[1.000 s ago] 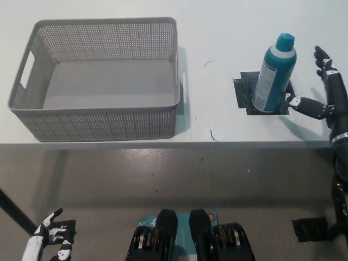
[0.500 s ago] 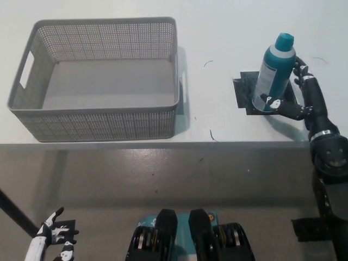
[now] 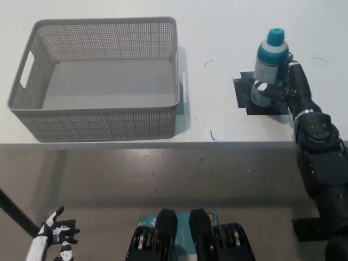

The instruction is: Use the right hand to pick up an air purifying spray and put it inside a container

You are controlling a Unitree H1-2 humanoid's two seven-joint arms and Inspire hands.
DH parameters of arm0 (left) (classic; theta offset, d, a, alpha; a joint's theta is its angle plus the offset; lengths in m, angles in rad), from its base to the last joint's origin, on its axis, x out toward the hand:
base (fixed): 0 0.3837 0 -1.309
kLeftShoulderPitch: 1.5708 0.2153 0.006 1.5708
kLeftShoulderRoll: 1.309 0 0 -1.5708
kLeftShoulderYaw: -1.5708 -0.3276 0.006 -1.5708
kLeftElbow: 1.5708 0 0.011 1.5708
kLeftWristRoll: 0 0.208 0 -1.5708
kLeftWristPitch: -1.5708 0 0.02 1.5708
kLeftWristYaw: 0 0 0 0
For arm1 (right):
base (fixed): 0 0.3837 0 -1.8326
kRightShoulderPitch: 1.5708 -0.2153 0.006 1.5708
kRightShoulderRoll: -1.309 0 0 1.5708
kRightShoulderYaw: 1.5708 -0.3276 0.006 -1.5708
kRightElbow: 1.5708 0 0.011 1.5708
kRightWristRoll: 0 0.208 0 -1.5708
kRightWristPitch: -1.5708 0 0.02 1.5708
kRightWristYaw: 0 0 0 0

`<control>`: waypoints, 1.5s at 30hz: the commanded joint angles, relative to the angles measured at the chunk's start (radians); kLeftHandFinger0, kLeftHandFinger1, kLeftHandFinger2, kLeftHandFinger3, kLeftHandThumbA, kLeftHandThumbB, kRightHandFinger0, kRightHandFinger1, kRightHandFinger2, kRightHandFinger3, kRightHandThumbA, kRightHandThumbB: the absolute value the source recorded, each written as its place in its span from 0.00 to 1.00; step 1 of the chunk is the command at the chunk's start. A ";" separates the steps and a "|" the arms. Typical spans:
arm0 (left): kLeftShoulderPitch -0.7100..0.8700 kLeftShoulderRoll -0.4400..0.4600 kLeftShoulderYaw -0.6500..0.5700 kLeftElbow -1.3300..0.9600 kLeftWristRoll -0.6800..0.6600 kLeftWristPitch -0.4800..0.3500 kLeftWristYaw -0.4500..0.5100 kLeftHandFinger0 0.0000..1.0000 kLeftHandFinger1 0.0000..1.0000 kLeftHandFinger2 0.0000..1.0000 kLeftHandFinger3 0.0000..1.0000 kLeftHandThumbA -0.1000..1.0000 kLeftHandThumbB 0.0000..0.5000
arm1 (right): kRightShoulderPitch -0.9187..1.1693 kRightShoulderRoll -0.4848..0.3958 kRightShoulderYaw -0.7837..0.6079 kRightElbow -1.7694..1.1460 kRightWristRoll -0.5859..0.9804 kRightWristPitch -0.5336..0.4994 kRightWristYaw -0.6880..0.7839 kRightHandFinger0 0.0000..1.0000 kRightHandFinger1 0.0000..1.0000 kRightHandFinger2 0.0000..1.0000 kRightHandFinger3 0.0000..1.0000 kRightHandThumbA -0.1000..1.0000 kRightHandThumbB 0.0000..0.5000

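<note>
Black right hand (image 3: 284,82) now clamps its fingers (image 3: 263,87) around the teal spray can (image 3: 267,65), label unreadable; half a second ago they were closing.

White left hand (image 3: 53,239) rests low, fingers apart.

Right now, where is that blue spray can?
In the head view the spray can stands upright at the table's right, on a black mat, gripped by the black right robot hand.

White desk (image 3: 217,32) across the upper part of the head view, its front edge running straight from left to right. On it a black square mat (image 3: 243,87), near the right side. Two thin dark marks on the desk surface: one curved (image 3: 209,63) near the middle, one short (image 3: 213,136) close to the front edge. Below the edge, grey floor (image 3: 163,174), somewhat shiny. At far lower left, a black slanted bar (image 3: 12,213).
</note>
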 commanded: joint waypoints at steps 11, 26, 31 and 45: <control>-0.017 0.003 -0.005 -0.011 -0.012 -0.015 0.002 0.80 0.52 0.61 1.00 0.00 1.00 | -0.119 0.100 -0.066 -0.238 0.054 -0.159 -0.178 0.48 0.45 0.47 0.49 0.00 0.81; -0.017 0.012 -0.023 -0.002 0.009 -0.011 -0.003 0.79 0.52 0.61 1.00 0.00 1.00 | -0.356 0.249 -0.014 -0.601 0.113 0.076 -0.149 0.27 0.32 0.41 0.41 0.00 0.85; -0.024 0.017 -0.027 -0.010 0.014 0.003 -0.006 0.78 0.51 0.61 1.00 0.00 1.00 | -0.394 0.283 0.041 -0.566 0.088 0.013 -0.115 0.22 0.26 0.38 0.40 0.00 0.81; -0.043 0.001 -0.055 -0.014 0.035 0.025 -0.002 0.77 0.52 0.63 1.00 0.00 1.00 | -0.366 0.426 0.119 -0.372 0.109 0.006 -0.097 0.26 0.29 0.38 0.40 0.00 0.83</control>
